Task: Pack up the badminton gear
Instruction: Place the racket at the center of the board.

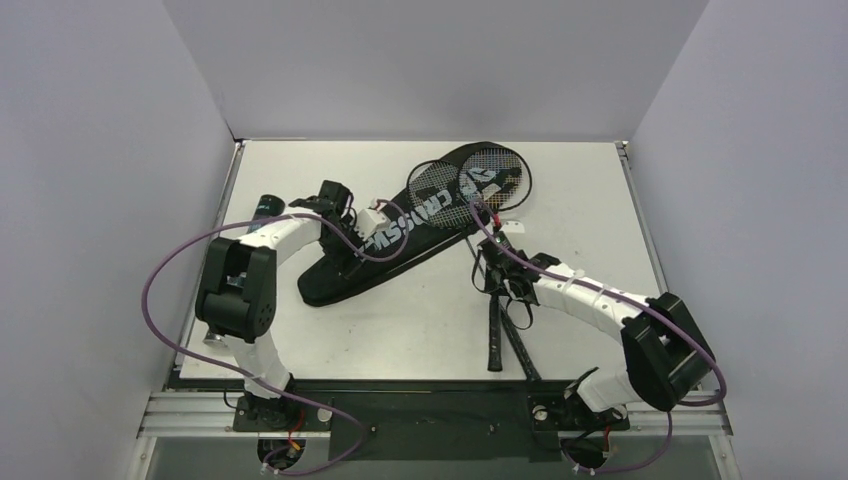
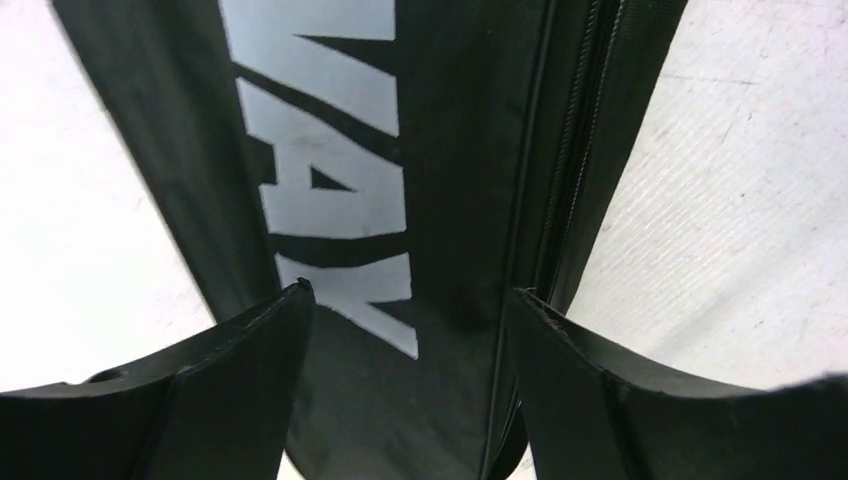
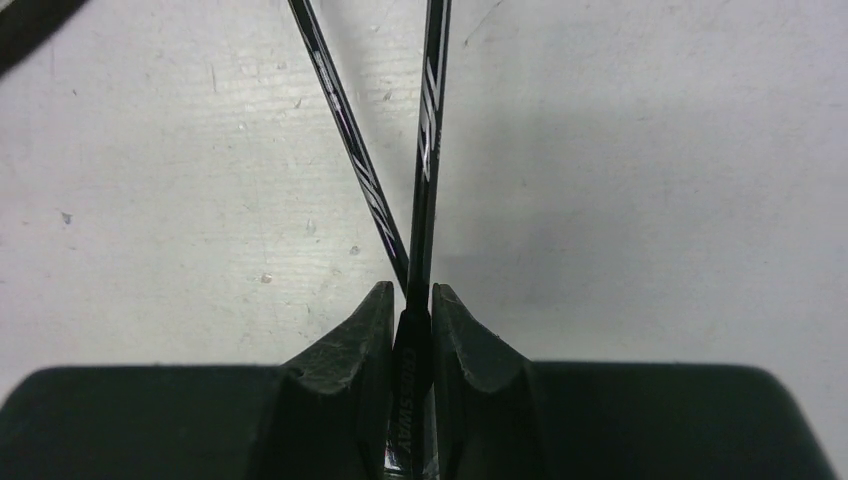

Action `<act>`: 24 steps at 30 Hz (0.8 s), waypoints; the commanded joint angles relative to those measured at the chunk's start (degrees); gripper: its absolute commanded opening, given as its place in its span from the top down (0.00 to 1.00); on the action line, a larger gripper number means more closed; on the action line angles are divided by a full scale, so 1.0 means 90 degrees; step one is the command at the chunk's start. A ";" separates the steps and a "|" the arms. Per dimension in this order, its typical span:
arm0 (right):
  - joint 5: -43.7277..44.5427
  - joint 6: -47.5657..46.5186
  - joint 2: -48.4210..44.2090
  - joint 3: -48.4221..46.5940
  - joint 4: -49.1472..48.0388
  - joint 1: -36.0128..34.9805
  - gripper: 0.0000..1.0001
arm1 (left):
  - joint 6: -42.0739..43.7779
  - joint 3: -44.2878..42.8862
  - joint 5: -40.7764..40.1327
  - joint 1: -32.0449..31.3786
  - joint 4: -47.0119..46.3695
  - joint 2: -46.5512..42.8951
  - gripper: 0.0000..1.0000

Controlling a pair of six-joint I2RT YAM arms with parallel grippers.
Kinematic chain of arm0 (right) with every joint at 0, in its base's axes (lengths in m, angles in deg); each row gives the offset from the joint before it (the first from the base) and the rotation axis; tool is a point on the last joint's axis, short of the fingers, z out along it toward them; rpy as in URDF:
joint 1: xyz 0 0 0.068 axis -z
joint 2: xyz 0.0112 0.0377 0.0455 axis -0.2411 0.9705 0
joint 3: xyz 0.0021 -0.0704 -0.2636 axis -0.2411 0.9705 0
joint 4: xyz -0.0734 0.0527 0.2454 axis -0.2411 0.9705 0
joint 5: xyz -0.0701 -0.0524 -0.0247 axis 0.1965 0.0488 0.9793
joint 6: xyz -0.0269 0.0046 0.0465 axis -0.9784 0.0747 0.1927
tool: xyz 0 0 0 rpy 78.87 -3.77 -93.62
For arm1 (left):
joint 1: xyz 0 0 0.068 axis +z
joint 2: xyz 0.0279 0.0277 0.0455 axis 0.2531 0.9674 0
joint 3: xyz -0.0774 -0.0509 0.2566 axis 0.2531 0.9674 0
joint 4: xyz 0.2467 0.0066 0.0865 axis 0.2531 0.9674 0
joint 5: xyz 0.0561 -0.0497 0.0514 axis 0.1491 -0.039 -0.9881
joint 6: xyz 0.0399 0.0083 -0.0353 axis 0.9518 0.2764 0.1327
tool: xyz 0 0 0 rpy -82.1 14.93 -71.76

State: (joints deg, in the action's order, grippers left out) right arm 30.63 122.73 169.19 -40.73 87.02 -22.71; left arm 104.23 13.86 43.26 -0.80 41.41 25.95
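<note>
tube [image 1: 265, 204]: no real worry here. It's parked left of the racket bag [image 1: 335, 280], near it and partly hidden by the arm.

left gripper [image 2: 410, 290]: fabric could get bunched, or the zip missed, if it's closed in the wrong spot. The jaws are spread wide and nothing is held. It's hung right over the bag's "WAY" lettering, with the zipper seam by the right finger.

rackets [image 1: 497, 178]: frames could get caught on the bag if it isn't opened first. The heads are laid on the bag's wide end and the handles are stuck out past its near side.

right gripper [image 3: 410, 292]: one racket could be twisted or dragged crooked. It's clamped nearly closed on a racket shaft [image 3: 428, 150], off the bag's near side. The second shaft is crossed right at the fingertips, and it can't be told whether it's pinched too.
</note>
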 commanded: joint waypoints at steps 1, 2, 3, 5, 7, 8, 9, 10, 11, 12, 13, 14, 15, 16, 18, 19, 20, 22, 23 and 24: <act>0.0526 0.0050 -0.0457 -0.0147 0.0344 0.0247 1.00 | 0.0153 -0.0091 -0.0020 -0.0114 -0.0288 0.0326 0.25; 0.0599 0.0161 -0.0509 -0.0136 0.0396 0.0361 1.00 | 0.0146 -0.0083 -0.0047 -0.0116 -0.0339 0.0355 0.28; 0.0747 0.0214 -0.0523 -0.0134 0.0518 0.0430 1.00 | 0.0130 -0.0061 -0.0104 -0.0117 -0.0364 0.0413 0.33; 0.0931 0.0459 -0.0546 -0.0126 0.0713 0.0662 1.00 | 0.0120 0.0005 -0.0178 -0.0118 -0.0438 0.0459 0.39; 0.1007 0.0582 -0.0533 -0.0118 0.0825 0.0946 1.00 | 0.0119 0.0091 -0.0230 -0.0118 -0.0511 0.0473 0.47; 0.0986 0.0600 -0.0496 -0.0119 0.0837 0.0996 1.00 | 0.0124 0.0110 -0.0240 -0.0118 -0.0529 0.0477 0.53; 0.0944 0.0582 -0.0467 -0.0135 0.0858 0.1041 1.00 | 0.0127 0.0149 -0.0235 -0.0118 -0.0522 0.0490 0.56; 0.0841 0.0532 -0.0412 -0.0191 0.0848 0.1034 1.00 | 0.0123 0.0163 -0.0202 -0.0118 -0.0476 0.0491 0.62; 0.0820 0.0438 -0.0381 -0.0235 0.0812 0.0963 1.00 | 0.0122 0.0182 -0.0177 -0.0118 -0.0452 0.0486 0.64; 0.0880 0.0402 -0.0295 -0.0338 0.0820 0.0912 1.00 | 0.0121 0.0190 -0.0125 -0.0118 -0.0390 0.0475 0.70; 0.0918 0.0337 -0.0235 -0.0525 0.0929 0.0827 1.00 | 0.0100 0.0200 -0.0085 -0.0118 -0.0355 0.0469 0.73; 0.1008 0.0327 -0.0046 -0.0641 0.1021 0.0800 1.00 | 0.0095 0.0209 -0.0026 -0.0123 -0.0273 0.0422 0.77; 0.1050 0.0353 0.0065 -0.0857 0.1282 0.0824 1.00 | 0.0079 0.0247 0.0004 -0.0126 -0.0252 0.0388 0.79; 0.1097 0.0378 0.0300 -0.0949 0.1528 0.0857 1.00 | 0.0055 0.0310 0.0050 -0.0127 -0.0223 0.0309 0.81; 0.1111 0.0473 0.0525 -0.1086 0.1748 0.1033 1.00 | 0.0030 0.0439 0.0106 -0.0127 -0.0199 0.0160 0.82; 0.1126 0.0514 0.0596 -0.1088 0.1801 0.1143 1.00 | 0.0021 0.0484 0.0118 -0.0127 -0.0200 0.0106 0.83; 0.1174 0.0527 0.0621 -0.1084 0.1900 0.1188 1.00 | 0.0004 0.0562 0.0130 -0.0128 -0.0192 0.0021 0.85; 0.1280 0.0505 0.0709 -0.1140 0.2130 0.1277 1.00 | -0.0023 0.0664 0.0147 -0.0120 -0.0164 -0.0093 0.90; 0.1303 0.0478 0.0776 -0.1199 0.2207 0.1324 1.00 | -0.0030 0.0690 0.0153 -0.0119 -0.0142 -0.0128 0.92; 0.1370 0.0456 0.0818 -0.1242 0.2392 0.1341 1.00 | -0.0048 0.0745 0.0171 -0.0118 -0.0133 -0.0191 0.92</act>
State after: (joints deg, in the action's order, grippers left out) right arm 38.58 126.86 175.48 -49.17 100.04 -11.96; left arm 105.08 18.19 42.36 -1.76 36.76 26.59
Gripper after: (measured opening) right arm 0.125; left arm 0.096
